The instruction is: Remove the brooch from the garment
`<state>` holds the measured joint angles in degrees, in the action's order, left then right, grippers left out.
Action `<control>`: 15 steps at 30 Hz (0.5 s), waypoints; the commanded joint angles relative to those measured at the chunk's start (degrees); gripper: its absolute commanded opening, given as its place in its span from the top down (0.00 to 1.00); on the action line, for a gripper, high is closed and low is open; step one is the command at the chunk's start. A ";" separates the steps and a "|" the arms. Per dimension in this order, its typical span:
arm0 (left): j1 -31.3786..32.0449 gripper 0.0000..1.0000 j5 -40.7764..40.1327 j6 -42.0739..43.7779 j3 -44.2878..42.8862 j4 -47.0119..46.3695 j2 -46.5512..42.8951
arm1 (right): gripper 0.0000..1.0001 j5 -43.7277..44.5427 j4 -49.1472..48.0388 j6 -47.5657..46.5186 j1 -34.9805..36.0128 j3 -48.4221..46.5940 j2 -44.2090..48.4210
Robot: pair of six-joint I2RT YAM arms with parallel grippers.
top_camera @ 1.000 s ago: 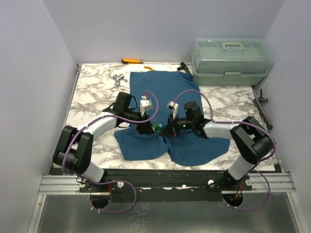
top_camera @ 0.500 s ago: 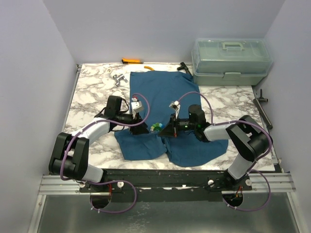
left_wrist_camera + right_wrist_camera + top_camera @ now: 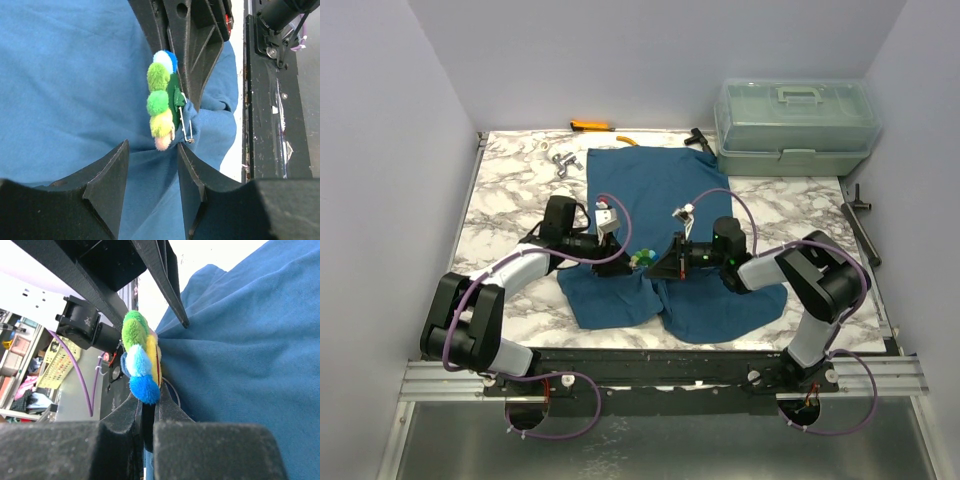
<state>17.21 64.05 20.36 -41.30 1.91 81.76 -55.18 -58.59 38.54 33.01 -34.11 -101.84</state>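
The teal garment [image 3: 650, 190] lies spread on the marble table. The brooch [image 3: 161, 102], a row of fluffy green, yellow-green, blue, white and pink balls with a metal pin [image 3: 186, 125], stands on edge above the cloth. It shows as a small bright spot [image 3: 641, 258] between the two grippers. My right gripper [image 3: 151, 407] is shut on the brooch's lower edge, just under the blue ball [image 3: 144, 387]. The garment [image 3: 240, 350] is drawn into creases at the pin. My left gripper [image 3: 152, 145] is open, its fingertips [image 3: 122, 150] flanking the brooch's pink end.
A translucent green lidded box [image 3: 795, 125] stands at the back right. An orange-handled tool [image 3: 590, 126] and small metal pieces [image 3: 562, 162] lie at the back left. Black tools lie by the box [image 3: 698, 138] and along the right edge [image 3: 860, 215].
My left jaws have narrowed, and that wrist has risen a little. The right gripper stays shut at the brooch, which sits slightly higher in the top view.
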 commanded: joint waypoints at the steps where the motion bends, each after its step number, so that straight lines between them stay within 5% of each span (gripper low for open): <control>1: 1.21 0.56 3.79 -0.75 0.79 -1.65 -0.47 | 0.99 -2.35 -5.59 3.00 -0.33 0.46 -1.06; 10: 2.19 0.69 3.47 -1.73 0.77 -3.31 -0.12 | 0.99 -3.88 -9.87 7.22 -0.93 0.67 -2.71; 15: 0.65 0.69 3.16 -1.99 0.61 -3.32 -0.89 | 0.99 -2.67 -3.31 0.15 -0.96 1.23 0.88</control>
<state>19.00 65.01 18.46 -41.30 0.25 81.76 -57.10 -64.03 43.79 32.14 -33.78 -103.70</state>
